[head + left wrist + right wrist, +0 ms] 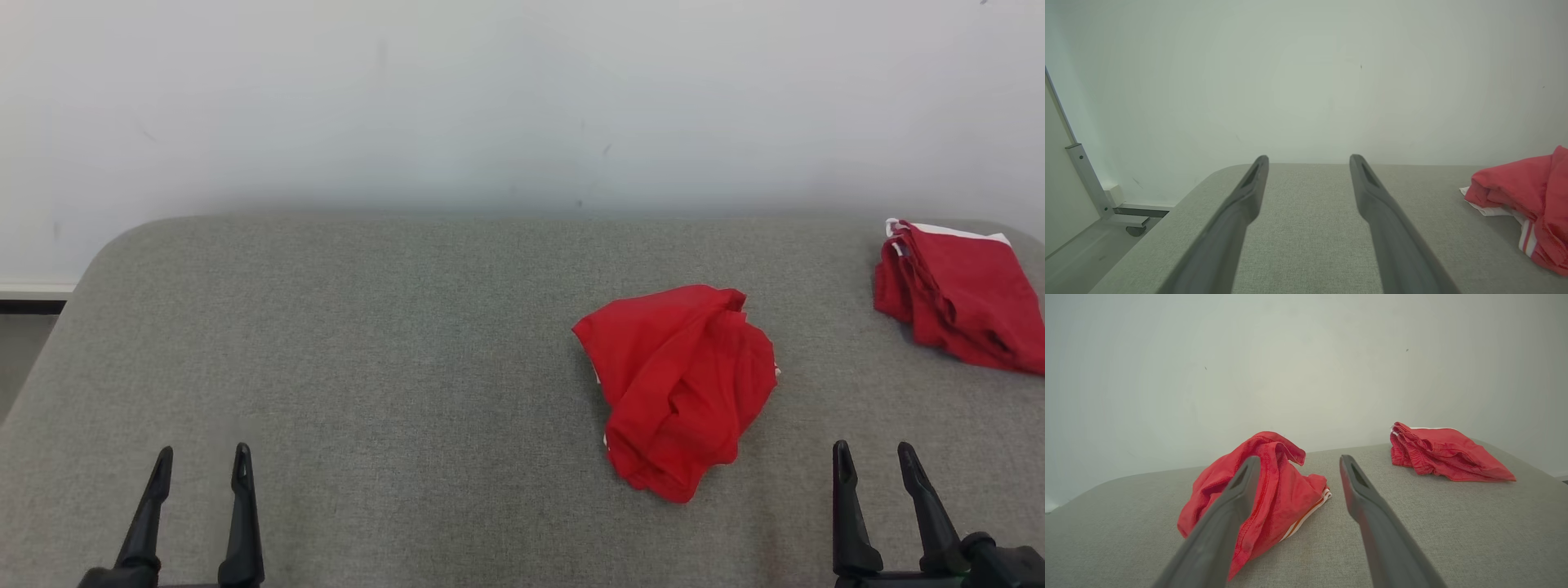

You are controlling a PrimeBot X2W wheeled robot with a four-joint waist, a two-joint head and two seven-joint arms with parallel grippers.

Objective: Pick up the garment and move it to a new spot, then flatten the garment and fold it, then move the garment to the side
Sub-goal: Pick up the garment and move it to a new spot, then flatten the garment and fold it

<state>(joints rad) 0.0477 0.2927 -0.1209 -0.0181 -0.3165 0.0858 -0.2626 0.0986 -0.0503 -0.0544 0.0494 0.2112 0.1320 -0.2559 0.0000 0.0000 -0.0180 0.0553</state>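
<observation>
Two red garments lie on the grey worktop point(367, 327). The crumpled red garment point(682, 388), with white stripe trim showing at its edge, sits in a heap right of the worktop's middle, about midway between the near and far edges. The folded red garment point(959, 302) rests by the far right corner, well apart from the heap. The right gripper point(873, 447) hovers at the near edge towards the right corner, fingers spread wide and empty; the crumpled garment lies just ahead of it and to its left, not touching. The left gripper point(204, 451), also wide and empty, is at the near edge towards the left corner, well apart from the crumpled garment.
</observation>
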